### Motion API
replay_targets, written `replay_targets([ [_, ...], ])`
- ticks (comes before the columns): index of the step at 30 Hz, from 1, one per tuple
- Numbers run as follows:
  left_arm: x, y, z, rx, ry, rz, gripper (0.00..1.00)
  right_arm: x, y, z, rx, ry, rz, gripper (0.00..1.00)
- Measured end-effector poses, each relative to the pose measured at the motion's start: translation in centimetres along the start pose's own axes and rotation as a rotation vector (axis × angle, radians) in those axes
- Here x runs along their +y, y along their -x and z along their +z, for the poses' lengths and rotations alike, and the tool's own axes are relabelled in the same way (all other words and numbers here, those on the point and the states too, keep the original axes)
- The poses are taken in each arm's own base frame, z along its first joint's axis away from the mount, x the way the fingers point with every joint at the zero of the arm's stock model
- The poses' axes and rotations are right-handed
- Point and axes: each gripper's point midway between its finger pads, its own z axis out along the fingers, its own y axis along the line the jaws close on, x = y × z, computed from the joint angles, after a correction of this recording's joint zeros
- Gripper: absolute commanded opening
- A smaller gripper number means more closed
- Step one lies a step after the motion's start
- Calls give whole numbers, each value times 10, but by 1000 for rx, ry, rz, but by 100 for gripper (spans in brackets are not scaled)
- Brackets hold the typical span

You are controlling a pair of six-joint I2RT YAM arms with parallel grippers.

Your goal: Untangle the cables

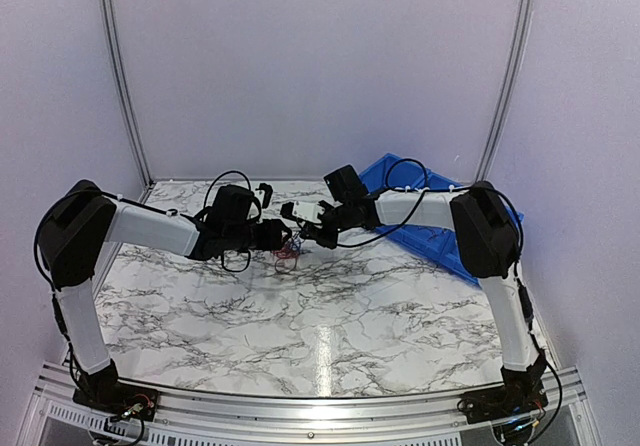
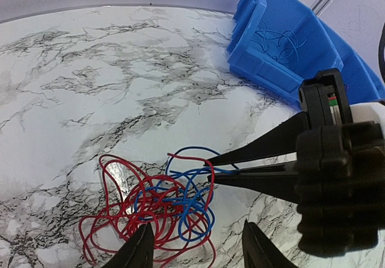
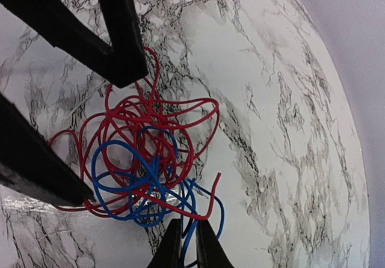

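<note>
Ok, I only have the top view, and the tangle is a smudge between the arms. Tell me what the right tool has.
Observer: The right tool is shut on a blue cable at the edge of the tangle.
Operator: Now give me the left tool.
Observer: The left tool is open, with one finger on each side of the tangle, gripping nothing.
Operator: Report the colours in there.
Observer: Only red cable and blue, looped through each other on the table. I see no yellow.
</note>
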Motion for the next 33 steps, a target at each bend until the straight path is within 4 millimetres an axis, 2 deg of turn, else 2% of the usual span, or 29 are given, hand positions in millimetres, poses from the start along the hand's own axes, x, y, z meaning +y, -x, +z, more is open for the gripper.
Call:
replay_targets([
  [2,-1,0,0,0,-4,0,53,0,0,0,1,-1,9,6],
  [8,-6,-1,0,9,-33,4,53,0,7,-10,-9,-1,42,6],
  [12,-12,1,0,-1,-65,8,52,0,25,-27,-47,15,86,6],
  [18,-19,-2,0,-6,-105,12,46,20,40,-42,-89,133,201,8],
  [21,-18,-14,-1,13,-116,14,36,39,37,-49,-85,208,277,8],
  [23,-14,-28,-2,41,-115,11,35,51,34,-57,-79,244,314,4],
  [25,-9,-45,-4,75,-111,11,38,62,30,-65,-69,273,348,0],
  [28,-6,-62,-10,107,-115,13,46,69,29,-73,-66,286,377,0],
  [31,-11,-68,-20,102,-131,35,50,68,32,-77,-71,282,390,0],
  [33,-24,-65,-27,76,-162,56,50,68,32,-77,-72,282,399,0],
])
